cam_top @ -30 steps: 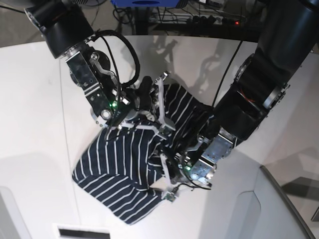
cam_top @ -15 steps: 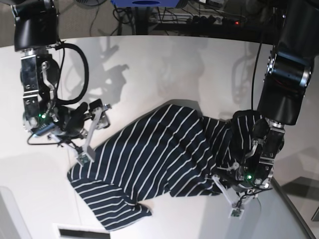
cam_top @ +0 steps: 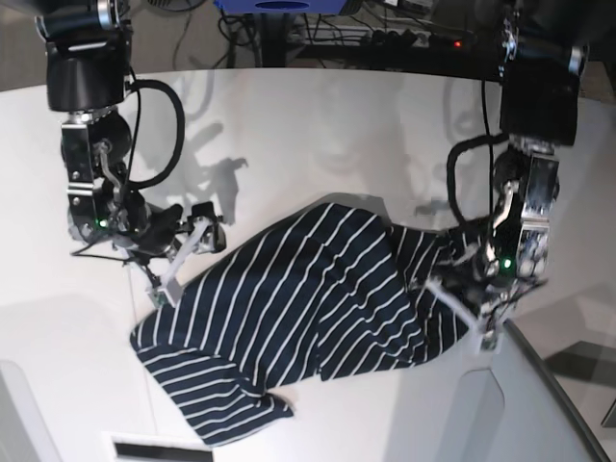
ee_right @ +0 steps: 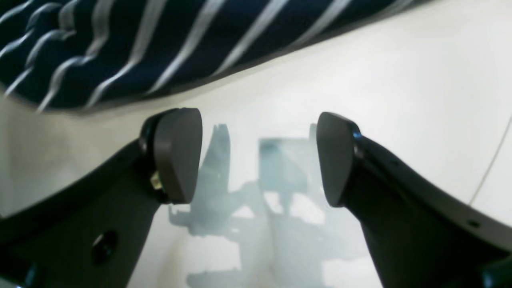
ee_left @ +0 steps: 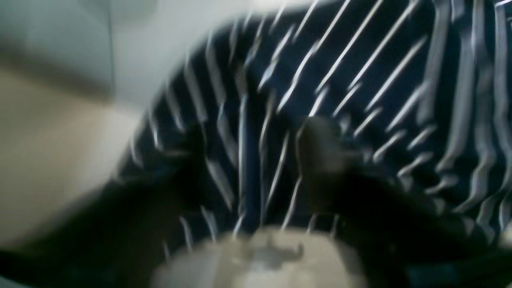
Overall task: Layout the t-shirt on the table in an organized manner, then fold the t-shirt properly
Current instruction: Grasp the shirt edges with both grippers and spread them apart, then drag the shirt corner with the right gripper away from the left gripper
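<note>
The t-shirt, dark navy with thin white stripes, lies stretched out diagonally on the white table. My right gripper hovers just off the shirt's upper left edge. In the right wrist view, that right gripper is open with only bare table between its fingers, and the t-shirt edge lies just beyond them. My left gripper is moving above the bunched right end of the shirt. The left wrist view is blurred: the left gripper has striped t-shirt fabric between its dark fingers, and any grip is unclear.
A thin dark seam runs down the table at the left. A grey raised panel borders the table at the lower right. Cables and a power strip lie behind the far edge. A white card sits at the front edge.
Both arms have swung apart from the middle, drawing the crumpled shirt out into a long diagonal spread. The right gripper has opened and let go of the fabric.
</note>
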Tool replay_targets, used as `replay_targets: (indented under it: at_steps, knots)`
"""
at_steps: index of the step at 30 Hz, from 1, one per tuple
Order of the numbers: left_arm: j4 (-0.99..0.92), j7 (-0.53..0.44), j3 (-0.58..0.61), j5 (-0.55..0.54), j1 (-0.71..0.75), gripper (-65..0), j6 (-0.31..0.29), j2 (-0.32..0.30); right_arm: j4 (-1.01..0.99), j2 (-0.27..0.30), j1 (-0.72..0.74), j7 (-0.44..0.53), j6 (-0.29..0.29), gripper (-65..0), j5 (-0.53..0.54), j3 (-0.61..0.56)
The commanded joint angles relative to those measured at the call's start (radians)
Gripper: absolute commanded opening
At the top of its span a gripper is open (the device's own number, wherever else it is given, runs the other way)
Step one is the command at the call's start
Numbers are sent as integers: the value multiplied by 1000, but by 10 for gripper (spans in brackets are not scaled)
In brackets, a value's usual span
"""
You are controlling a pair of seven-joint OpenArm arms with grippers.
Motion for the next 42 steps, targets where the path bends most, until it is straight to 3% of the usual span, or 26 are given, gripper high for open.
replay_targets:
  at_steps: [1, 2, 5, 11, 15, 18, 21, 23, 26, 28, 29, 33, 42]
  knots:
    - [4, -19, -23, 36, -5, -607, 18, -23, -2, 1, 34, 43, 7, -224, 16, 4]
    - [-6, -19, -32, 70, 11, -650, 20, -23, -19, 1, 40, 63, 7, -224, 16, 4]
    - [-23, -36, -43, 196, 54, -650, 26, -17, -57, -2, 57, 99, 7, -224, 16, 4]
    - [-142, -243, -44, 454, 104, -650, 26, 49, -153, -28, 103, 141, 7, -224, 16, 5]
    - [-306, -341, -48, 563, 91, -650, 28, 85, -220, -55, 141, 149, 7, -224, 16, 5]
    - [-381, -399, -54, 555, 78, -650, 29, 85, -271, -69, 164, 150, 7, -224, 16, 5]
    - [-407, -402, -132, 531, 71, -650, 29, 85, -324, -85, 184, 175, 7, -227, 16, 5]
    - [-407, -402, -175, 524, 71, -650, 28, 85, -372, -91, 198, 192, 7, -263, 16, 5]
    - [-407, -402, -190, 527, 72, -650, 25, 85, -415, -94, 206, 192, 7, -440, 16, 5]
    - [-407, -404, -195, 532, 75, -650, 25, 84, -413, -94, 204, 193, 7, -611, 16, 5]
    - [-407, -404, -196, 529, 75, -650, 25, 81, -413, -92, 204, 188, 7, -650, 16, 5]
    - [-415, -404, -198, 529, 72, -650, 25, 69, -387, -72, 186, 165, 7, -645, 16, 5]
    - [-362, -399, -190, 526, 83, -650, 23, 61, -5, -8, 52, -82, -2, -650, 14, 5]
